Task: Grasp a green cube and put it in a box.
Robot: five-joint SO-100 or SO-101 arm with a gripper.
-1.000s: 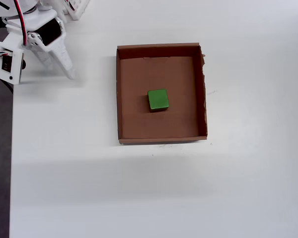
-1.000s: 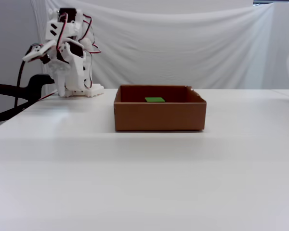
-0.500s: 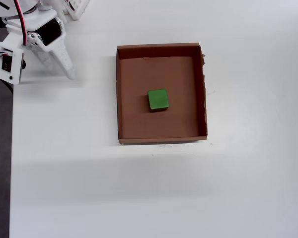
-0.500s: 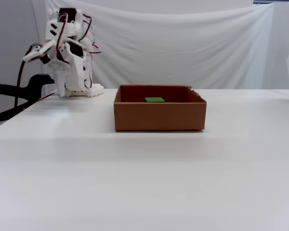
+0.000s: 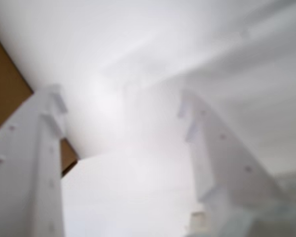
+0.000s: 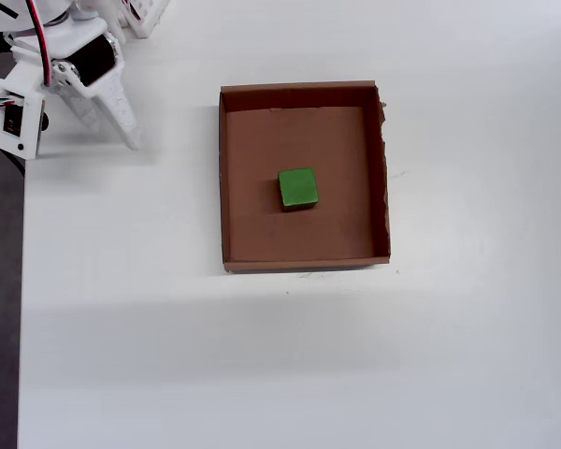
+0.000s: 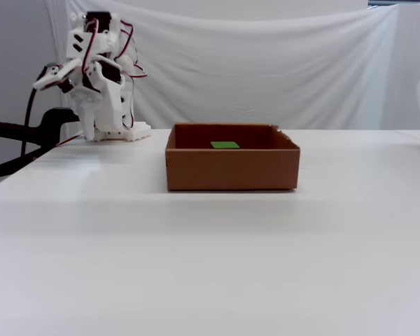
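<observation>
Green cube (image 6: 298, 188), just one, lies inside one box (image 6: 304, 96)

You have one green cube (image 6: 298, 188), one box (image 6: 227, 178), one arm (image 6: 61, 70) with one gripper (image 6: 131, 140), all on one white table (image 6: 262, 365); one white cloth backdrop (image 7: 266, 63) hangs behind.

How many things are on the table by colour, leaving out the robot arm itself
Green: 1, the green cube, lying inside the box.
Brown: 1, the box, a shallow cardboard tray.
Total: 2.
The gripper hangs off to the left in the overhead view, holding nothing.
</observation>
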